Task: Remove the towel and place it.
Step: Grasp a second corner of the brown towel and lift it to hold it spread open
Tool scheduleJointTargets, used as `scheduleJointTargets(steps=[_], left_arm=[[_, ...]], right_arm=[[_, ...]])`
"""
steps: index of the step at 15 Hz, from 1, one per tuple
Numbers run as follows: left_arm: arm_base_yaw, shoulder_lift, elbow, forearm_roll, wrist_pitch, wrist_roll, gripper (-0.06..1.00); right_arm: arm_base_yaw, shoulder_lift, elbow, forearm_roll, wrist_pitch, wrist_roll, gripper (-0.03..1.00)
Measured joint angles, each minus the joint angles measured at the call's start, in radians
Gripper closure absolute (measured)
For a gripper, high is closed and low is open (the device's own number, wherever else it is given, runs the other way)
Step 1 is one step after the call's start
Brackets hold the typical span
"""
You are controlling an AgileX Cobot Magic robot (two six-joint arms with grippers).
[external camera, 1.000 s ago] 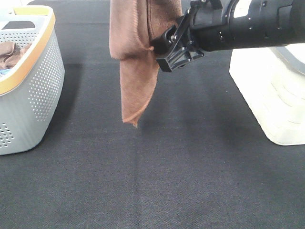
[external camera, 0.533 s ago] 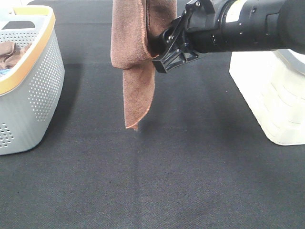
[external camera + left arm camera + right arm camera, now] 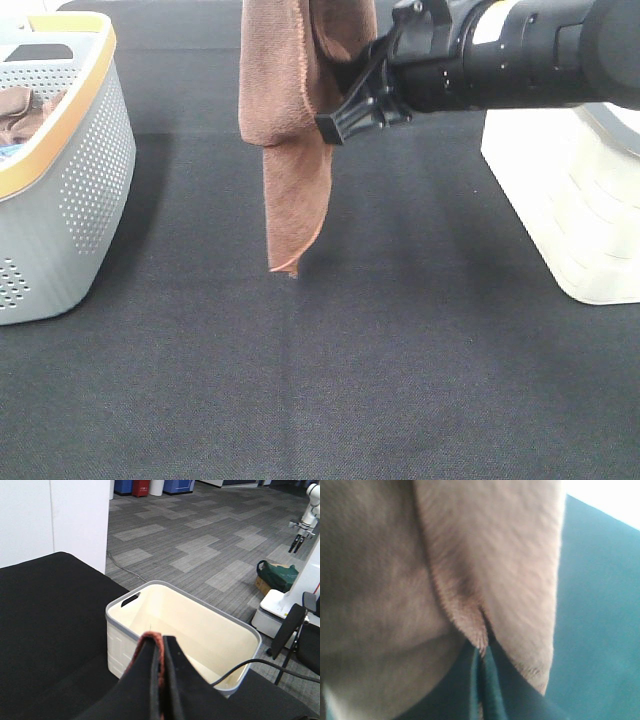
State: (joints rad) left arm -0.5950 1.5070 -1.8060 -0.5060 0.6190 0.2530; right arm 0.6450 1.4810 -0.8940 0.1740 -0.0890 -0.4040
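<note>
The reddish-brown towel (image 3: 295,150) hangs straight down from above the top edge of the exterior view, its lower tip just above the black table (image 3: 400,380). My right gripper (image 3: 335,118) reaches in from the right and is shut on the towel's right edge, high up. In the right wrist view the towel (image 3: 495,555) fills the frame above the shut right gripper (image 3: 482,690). In the left wrist view my left gripper (image 3: 161,680) is shut on a reddish-brown hem of the towel (image 3: 150,640). The left gripper is outside the exterior view.
A grey perforated basket with an orange rim (image 3: 80,170) stands at the left and holds a brown cloth (image 3: 20,110). A cream bin (image 3: 570,200) stands at the right; it also shows in the left wrist view (image 3: 120,645).
The hanging towel has shifted slightly to the right and its tip hangs a little lower. The right gripper has stayed at about the same height and is now pinching the towel.
</note>
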Motion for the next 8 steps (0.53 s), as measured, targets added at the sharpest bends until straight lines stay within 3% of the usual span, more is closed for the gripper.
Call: scheduleJointTargets(steps=[4, 8], left_arm=[[0.087, 0.000, 0.000, 0.088, 0.012, -0.078, 0.94], [0.114, 0.000, 0.000, 0.150, 0.092, -0.088, 0.94]], right_arm=[[0.000, -0.043, 0.000, 0.003, 0.119, 0.000, 0.97], [0.000, -0.097, 0.000, 0.003, 0.251, 0.000, 0.97]])
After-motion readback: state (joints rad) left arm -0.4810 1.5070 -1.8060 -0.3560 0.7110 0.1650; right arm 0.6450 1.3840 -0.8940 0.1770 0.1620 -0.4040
